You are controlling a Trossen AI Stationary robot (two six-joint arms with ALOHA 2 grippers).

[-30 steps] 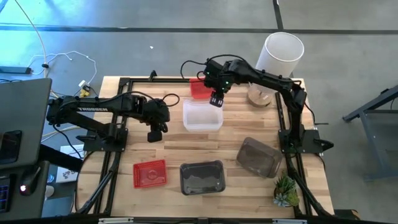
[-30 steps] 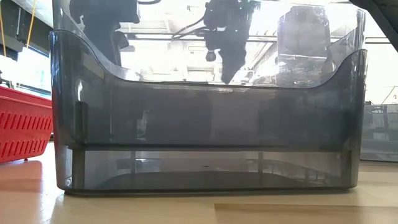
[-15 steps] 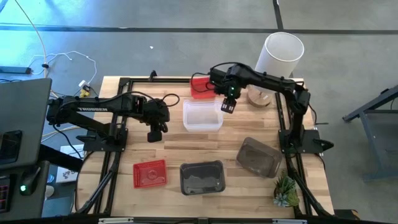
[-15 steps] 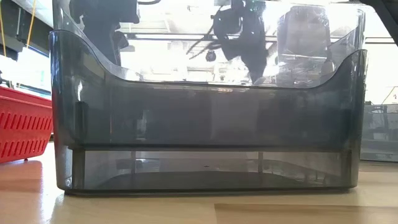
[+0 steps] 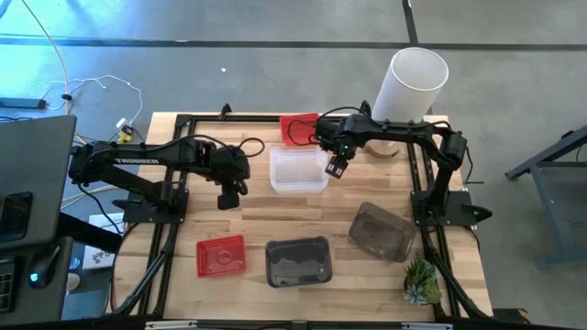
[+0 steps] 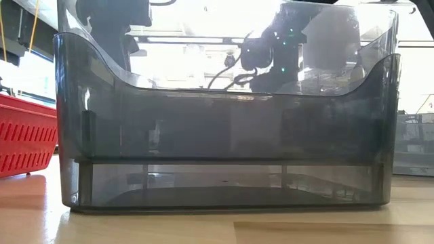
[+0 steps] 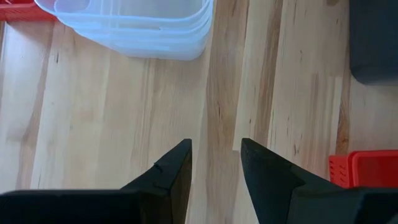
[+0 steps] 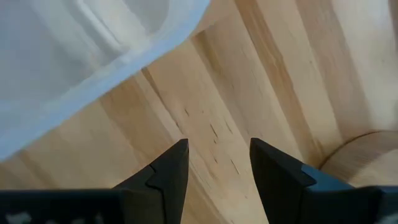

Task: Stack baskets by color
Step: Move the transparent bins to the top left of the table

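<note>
With the right end effector (image 5: 336, 168) released and empty beside the clear baskets (image 5: 298, 170) mid-bench, it should next approach their rim squarely before gripping.

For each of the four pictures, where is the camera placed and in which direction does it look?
High view: above the table, looking straight down; shows both arms, left gripper and right gripper.
Low view: at table-top height, looking level through a dark grey basket; an arm shows behind it.
Left wrist view: looks past its own open fingers at bare wood.
Right wrist view: looks past its own open fingers down at wood.
Shared: both wrist views and the high view show the clear basket stack.
</note>
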